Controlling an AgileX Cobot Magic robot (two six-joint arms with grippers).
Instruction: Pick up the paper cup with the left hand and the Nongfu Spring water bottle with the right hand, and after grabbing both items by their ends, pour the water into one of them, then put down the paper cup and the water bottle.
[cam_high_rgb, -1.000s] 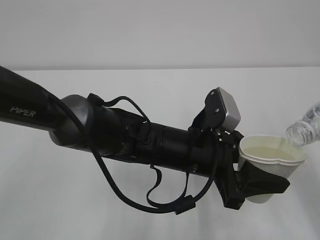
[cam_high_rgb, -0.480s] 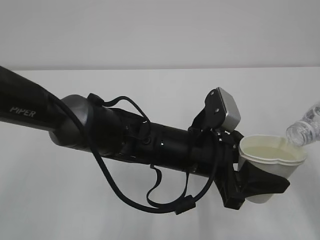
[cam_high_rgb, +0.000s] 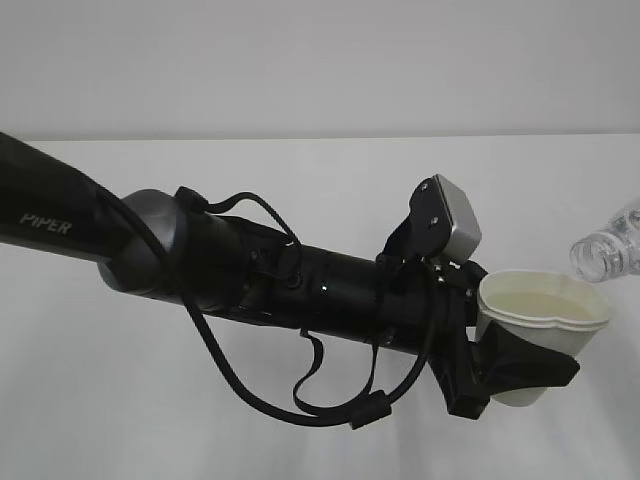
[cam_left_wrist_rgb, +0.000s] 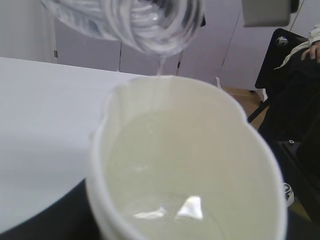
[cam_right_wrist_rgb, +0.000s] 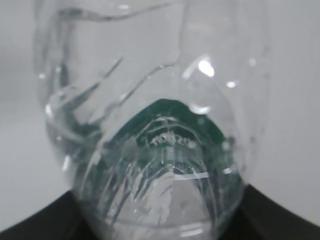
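Above table, left fingers (cam_high_rgb: 520, 365) clamping paper cup (cam_high_rgb: 540, 325)

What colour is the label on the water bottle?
Dark green, seen through the clear plastic of the bottle; the right wrist view shows it best.

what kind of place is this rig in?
Probably an indoor lab or office test room: a plain white table, bare light walls, and, in the left wrist view, a black chair beyond the paper cup.

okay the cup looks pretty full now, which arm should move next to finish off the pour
Right. Its end effector holds the Nongfu Spring water bottle tipped above the paper cup, so it should tilt upright. The left end effector just steadies the cup.
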